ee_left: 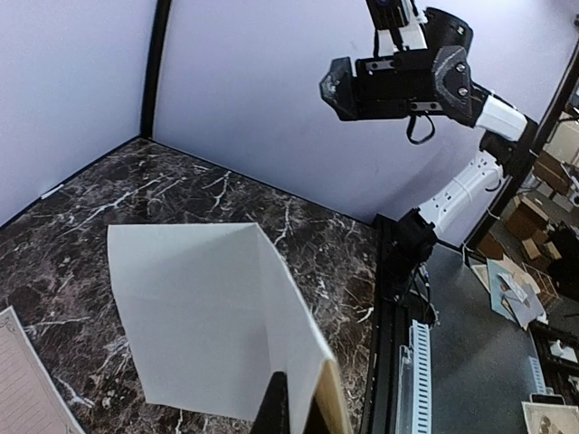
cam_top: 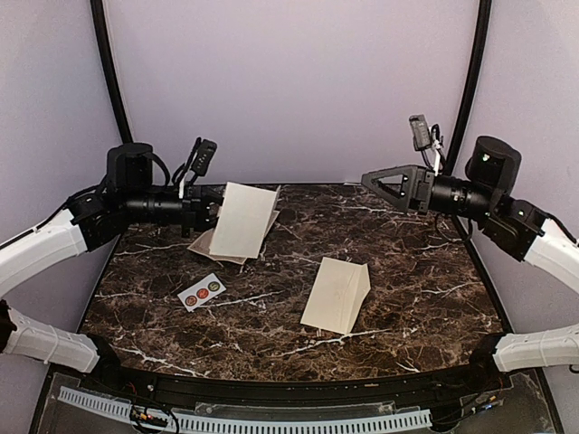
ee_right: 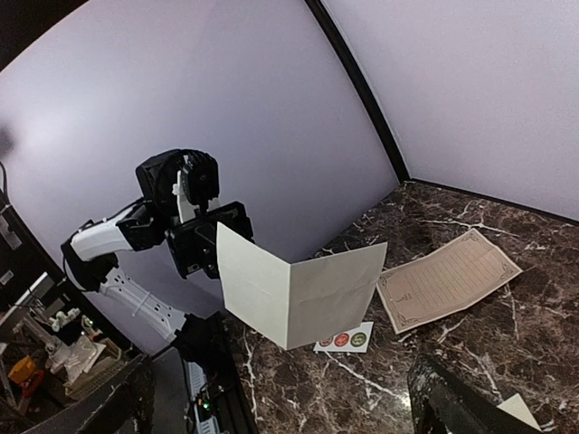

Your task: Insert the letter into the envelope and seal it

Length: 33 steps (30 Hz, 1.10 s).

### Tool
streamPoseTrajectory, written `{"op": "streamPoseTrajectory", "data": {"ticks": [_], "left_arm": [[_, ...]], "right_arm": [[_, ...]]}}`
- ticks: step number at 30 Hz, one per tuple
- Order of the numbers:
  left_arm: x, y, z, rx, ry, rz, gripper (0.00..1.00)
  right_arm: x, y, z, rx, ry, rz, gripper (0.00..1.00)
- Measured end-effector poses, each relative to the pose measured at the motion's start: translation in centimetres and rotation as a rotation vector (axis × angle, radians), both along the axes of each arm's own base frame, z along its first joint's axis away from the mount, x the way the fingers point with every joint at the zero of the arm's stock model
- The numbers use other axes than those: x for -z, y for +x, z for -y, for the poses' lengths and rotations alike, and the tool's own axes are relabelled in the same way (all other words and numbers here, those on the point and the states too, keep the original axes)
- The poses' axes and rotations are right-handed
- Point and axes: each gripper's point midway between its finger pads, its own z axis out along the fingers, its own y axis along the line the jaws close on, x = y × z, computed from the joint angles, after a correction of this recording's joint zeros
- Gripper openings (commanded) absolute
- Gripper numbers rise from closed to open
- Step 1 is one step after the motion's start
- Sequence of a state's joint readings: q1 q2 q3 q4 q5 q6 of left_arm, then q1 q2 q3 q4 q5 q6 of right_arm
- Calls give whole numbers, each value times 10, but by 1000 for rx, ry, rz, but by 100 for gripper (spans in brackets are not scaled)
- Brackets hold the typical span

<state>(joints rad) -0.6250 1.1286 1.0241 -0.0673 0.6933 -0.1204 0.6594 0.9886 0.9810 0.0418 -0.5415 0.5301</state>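
Envelope (cam_top: 333, 297) lies flat; left gripper (cam_top: 219, 210) clamps folded letter (cam_top: 244, 221); right gripper (cam_top: 366, 181) open, empty.

Cream-beige envelope (cam_top: 333, 297), brown white-veined marble table (cam_top: 425, 262)

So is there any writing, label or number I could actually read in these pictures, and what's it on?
No text here can be read.
Bordered sheet: printed lines inside the border, too small to read.
Sticker strip: marks on the round stickers too blurred to read.
Raised folded cream paper, cream paper lying flat: no print visible.
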Motion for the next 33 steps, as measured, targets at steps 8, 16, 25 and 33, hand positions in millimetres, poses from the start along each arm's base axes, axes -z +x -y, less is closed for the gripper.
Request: {"op": "streamPoseTrajectory", "data": {"ticks": [8,16,25,33], "left_arm": [[14,-33,55,304,65,-27,0],[54,-83,75,504,148,-141,0],[58,-89,72,542,155,-155,0],[62,-90,70,539,161,-161,0]], "right_arm": [[37,-15,-8,-122,-166,-10,89],[59,-40,-46,-360,-224,-33,83],[103,-66,-82,-552,-299,-129,68],[106,-93,-92,-641,-304,-140,53]]}}
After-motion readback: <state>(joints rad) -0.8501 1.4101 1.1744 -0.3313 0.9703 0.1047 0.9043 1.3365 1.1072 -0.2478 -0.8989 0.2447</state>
